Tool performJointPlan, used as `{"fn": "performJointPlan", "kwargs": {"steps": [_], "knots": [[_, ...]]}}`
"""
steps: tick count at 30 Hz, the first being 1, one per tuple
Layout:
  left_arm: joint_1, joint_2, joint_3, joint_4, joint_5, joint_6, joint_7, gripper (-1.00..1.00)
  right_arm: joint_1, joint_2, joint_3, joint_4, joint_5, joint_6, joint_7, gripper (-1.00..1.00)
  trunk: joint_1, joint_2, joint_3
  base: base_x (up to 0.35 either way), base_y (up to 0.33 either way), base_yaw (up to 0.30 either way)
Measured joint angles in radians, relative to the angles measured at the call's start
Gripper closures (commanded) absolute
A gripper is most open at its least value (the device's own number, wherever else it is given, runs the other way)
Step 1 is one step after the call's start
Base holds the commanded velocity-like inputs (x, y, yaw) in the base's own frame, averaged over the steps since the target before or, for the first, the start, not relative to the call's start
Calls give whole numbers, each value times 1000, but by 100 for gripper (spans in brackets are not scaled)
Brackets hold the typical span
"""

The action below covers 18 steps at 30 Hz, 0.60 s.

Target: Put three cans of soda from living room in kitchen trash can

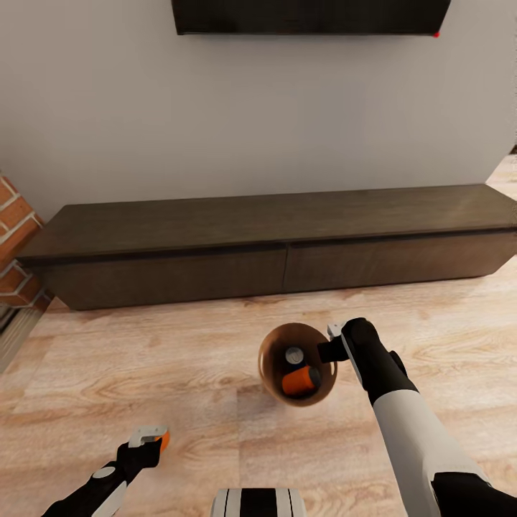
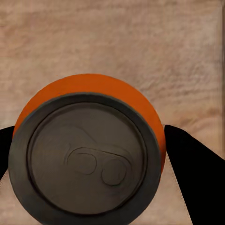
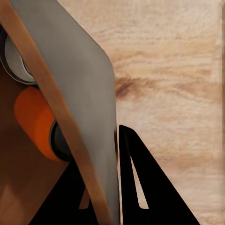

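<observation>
The right gripper (image 1: 334, 343) is clamped on the rim of the bin (image 1: 271, 359), holding it above the wood floor (image 1: 179, 359) before a dark TV cabinet (image 1: 273, 237). Inside lie an orange can (image 1: 300, 380) and a second can (image 1: 294, 355), grey top up. The left gripper (image 1: 152, 438) squeezes a third can (image 2: 89, 150), orange, between its fingers (image 2: 194, 173).

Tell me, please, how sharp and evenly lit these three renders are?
Head view: flat, even light, faint shadow under the trash can, edges slightly soft. Left wrist view: the orange can is close, lid embossing soft. Right wrist view: the bin wall is blurred, the fingers plain black.
</observation>
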Motion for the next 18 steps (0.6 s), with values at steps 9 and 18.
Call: {"fn": "performJointPlan", "kwargs": {"steps": [9,18], "knots": [[0,0,-2,0,0,0,0,100,0,1,2,1,-1,0,0,100,-4,2,35,0,0,0],[0,9,8,-14,-1,11,-86,100,4,4,5,3,-4,0,0,100,-8,4,70,0,0,0]]}}
